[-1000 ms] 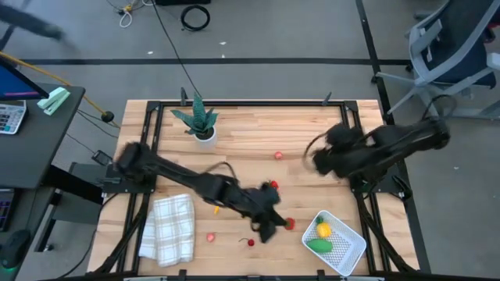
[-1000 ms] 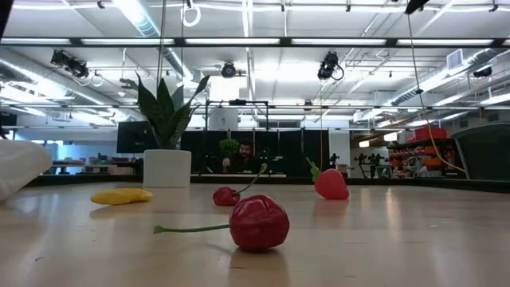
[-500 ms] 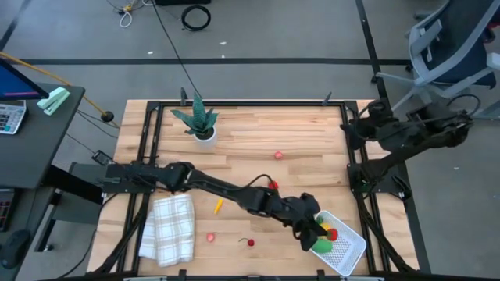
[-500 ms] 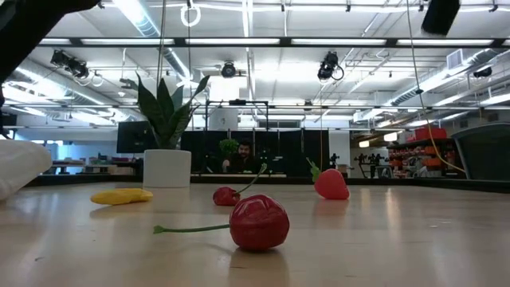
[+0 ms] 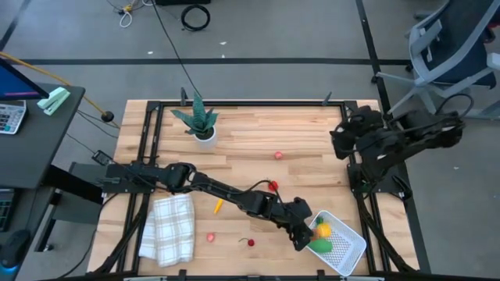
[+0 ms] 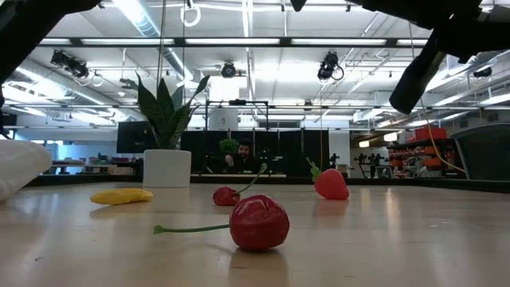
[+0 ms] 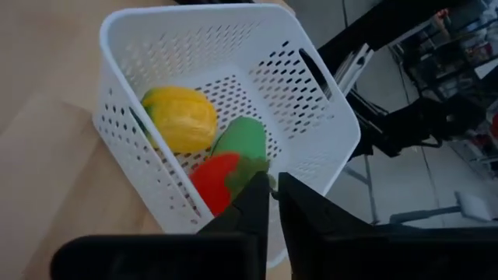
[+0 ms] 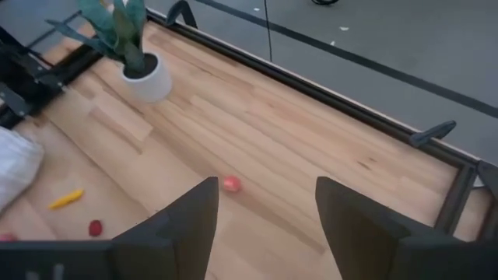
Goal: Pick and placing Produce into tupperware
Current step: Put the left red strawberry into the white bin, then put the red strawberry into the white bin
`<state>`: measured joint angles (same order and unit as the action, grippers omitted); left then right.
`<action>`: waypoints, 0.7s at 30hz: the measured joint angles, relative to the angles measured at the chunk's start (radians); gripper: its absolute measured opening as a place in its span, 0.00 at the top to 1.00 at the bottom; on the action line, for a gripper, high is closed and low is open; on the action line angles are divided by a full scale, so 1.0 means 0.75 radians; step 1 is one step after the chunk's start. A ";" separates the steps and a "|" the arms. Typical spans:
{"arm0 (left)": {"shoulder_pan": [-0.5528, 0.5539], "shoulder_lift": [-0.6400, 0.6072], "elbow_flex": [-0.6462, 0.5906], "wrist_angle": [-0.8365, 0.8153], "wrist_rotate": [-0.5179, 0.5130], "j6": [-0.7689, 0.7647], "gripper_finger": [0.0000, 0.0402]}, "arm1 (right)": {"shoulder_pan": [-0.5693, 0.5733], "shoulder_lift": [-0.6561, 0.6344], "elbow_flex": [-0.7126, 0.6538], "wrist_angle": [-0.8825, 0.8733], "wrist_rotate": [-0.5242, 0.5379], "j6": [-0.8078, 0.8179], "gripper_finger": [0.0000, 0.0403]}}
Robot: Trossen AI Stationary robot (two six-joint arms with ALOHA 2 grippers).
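The white perforated tupperware (image 5: 348,248) sits at the table's near right corner. A yellow pepper (image 7: 183,117) and a green oblong piece (image 7: 241,140) lie in it. My left gripper (image 5: 305,234) reaches over the tupperware's left wall, shut on a red piece (image 7: 216,180) with a green top, as its wrist view (image 7: 272,187) shows. My right gripper (image 8: 264,218) is open and empty, raised over the table's far right part (image 5: 344,144). Loose produce lies on the wood: a pink piece (image 5: 277,155), a red piece (image 5: 273,186), a thin orange piece (image 5: 218,206), a pink piece (image 5: 210,236) and a cherry (image 5: 250,242). My left gripper pinches the red piece by its green top (image 7: 250,167) between its two fingertips, slanting down from the table's left. The red body sits just beyond the fingertips, inside the tupperware by its left wall, beside the green oblong piece. Whether it rests on the floor, I cannot tell.
A spiky green plant in a white pot (image 5: 201,125) stands at the far left. A folded white checked cloth (image 5: 168,226) lies at the near left. Black frame rails (image 5: 250,103) run along the table's edges. In the low view a person (image 6: 243,155) shows far behind the table.
My left gripper has carried the red piece from the table's near middle toward the right edge and over the tupperware, then drawn back a little to its left wall. My right arm has pulled back toward the far right corner, then come a little forward again.
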<state>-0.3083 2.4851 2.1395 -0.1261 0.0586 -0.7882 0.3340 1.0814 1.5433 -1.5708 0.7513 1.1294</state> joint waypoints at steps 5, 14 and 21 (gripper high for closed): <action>0.002 0.000 0.000 -0.001 0.014 0.013 0.87 | 0.000 0.056 0.000 0.000 0.000 0.000 0.44; 0.013 -0.022 0.006 -0.015 0.299 -0.052 0.77 | 0.000 0.149 0.000 0.000 -0.042 0.006 0.44; 0.057 -0.133 0.045 -0.204 0.473 0.025 0.79 | 0.008 0.248 0.000 0.004 -0.297 -0.076 0.44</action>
<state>-0.2659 2.3852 2.1735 -0.2791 0.4135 -0.7694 0.3398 1.2674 1.5433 -1.5675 0.5285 1.0725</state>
